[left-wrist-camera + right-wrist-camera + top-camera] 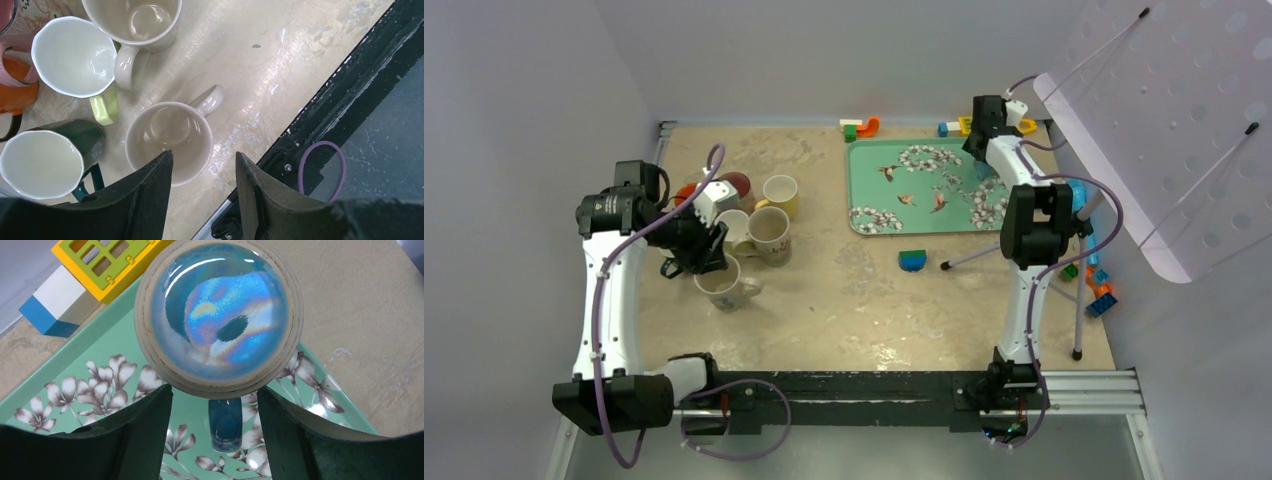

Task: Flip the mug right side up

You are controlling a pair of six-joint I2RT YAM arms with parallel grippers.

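A blue mug (pixel 220 315) stands upside down on the green flowered tray (pixel 65 370), its iridescent base facing up and its handle (pixel 225 425) pointing toward the wrist. My right gripper (pixel 214 389) hangs over it, open, one finger on each side of the handle with a gap on both sides. From above, the right arm hides most of this mug (pixel 984 173). My left gripper (pixel 205 153) is open and holds nothing, well above an upright beige mug (pixel 170 135).
Upright mugs cluster at the left: white with a green handle (pixel 75 57), another beige (pixel 132 20), dark green (pixel 42 162), orange (pixel 15 90). Toy blocks lie behind the tray (pixel 859 127) and at the right (pixel 1099 295). A blue-green block (pixel 913 260) sits mid-table. A perforated panel (pixel 1164 130) overhangs the right.
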